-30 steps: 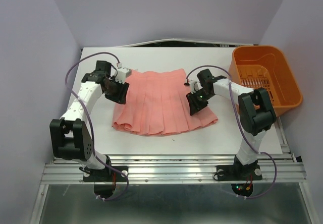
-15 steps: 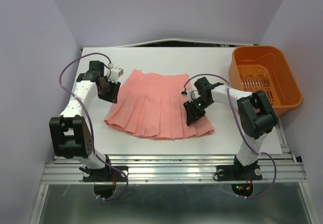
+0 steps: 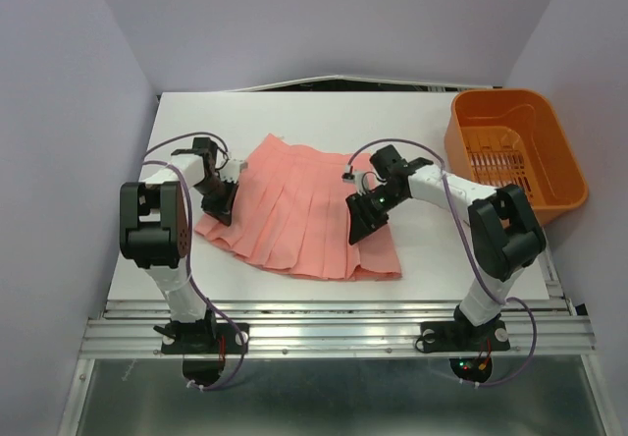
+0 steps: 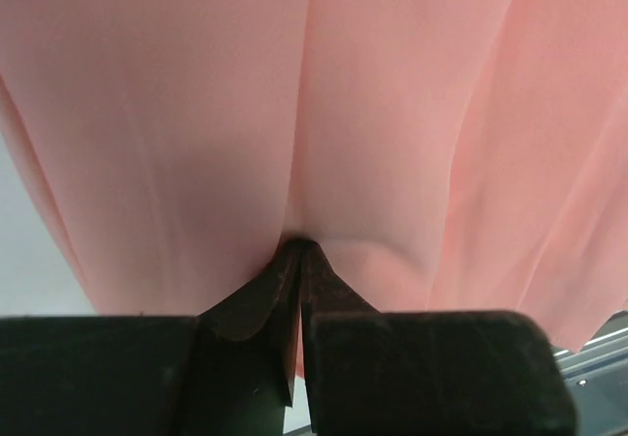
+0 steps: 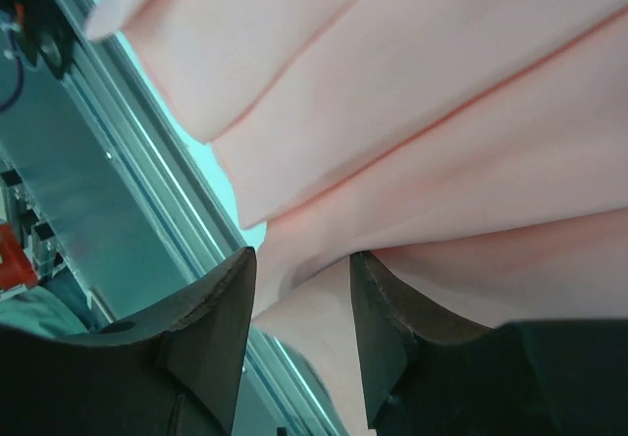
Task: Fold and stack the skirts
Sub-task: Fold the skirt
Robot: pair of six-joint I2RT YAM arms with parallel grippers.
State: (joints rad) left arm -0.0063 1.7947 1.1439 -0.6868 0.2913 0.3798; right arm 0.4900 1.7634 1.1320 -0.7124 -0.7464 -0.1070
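A metal rail runs along the near edge of the white table. It is closer to us than the orange basket, and both arms stand on it.

One pink skirt lies spread on the table. It is to the left of the basket and a little nearer than it, and it does not touch it. The wide bottom edge of the skirt points toward us. The narrow top edge points away, on the same line as the middle of the basket.

The right pincer is on the side of the skirt that faces the basket. In the right wrist view its two black fingers are a little way apart. The skirt is below them, and the right pincer is not holding the skirt.

The left pincer is on the side of the skirt far from the basket. In the left wrist view the left pincer is pressed tight. Its tips pinch a small bit of the pink skirt.

The basket sits at the far right corner of the table.
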